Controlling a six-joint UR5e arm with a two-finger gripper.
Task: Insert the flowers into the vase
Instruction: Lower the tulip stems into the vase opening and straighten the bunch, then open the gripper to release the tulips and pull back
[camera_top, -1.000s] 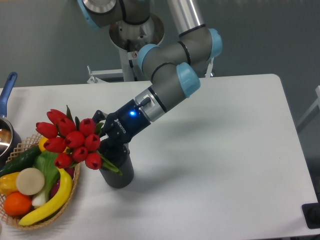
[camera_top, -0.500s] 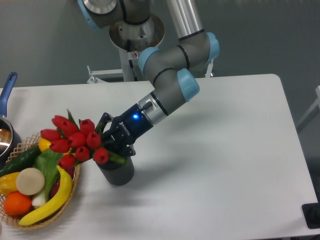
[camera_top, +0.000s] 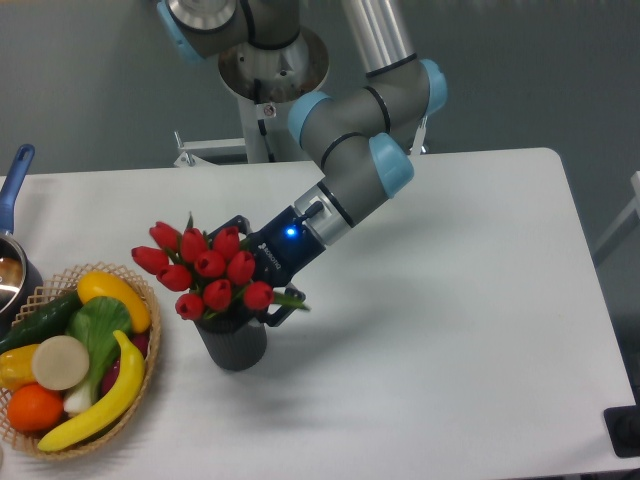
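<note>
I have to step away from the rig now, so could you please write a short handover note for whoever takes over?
Gripper: at the stems, just above the vase; its fingers are partly hidden behind the tulips, but it is open.
Tulips: bunched directly over the vase mouth, leaning left, stems apparently going into it.
Vase: upright on the table, right of the fruit basket.
Done: flowers brought to the vase.
Left: confirm the stems are seated, withdraw the arm without tipping the vase.

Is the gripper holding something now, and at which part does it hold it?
The gripper holds nothing now; it is open at the stems, just below the blooms, above the vase.
</note>
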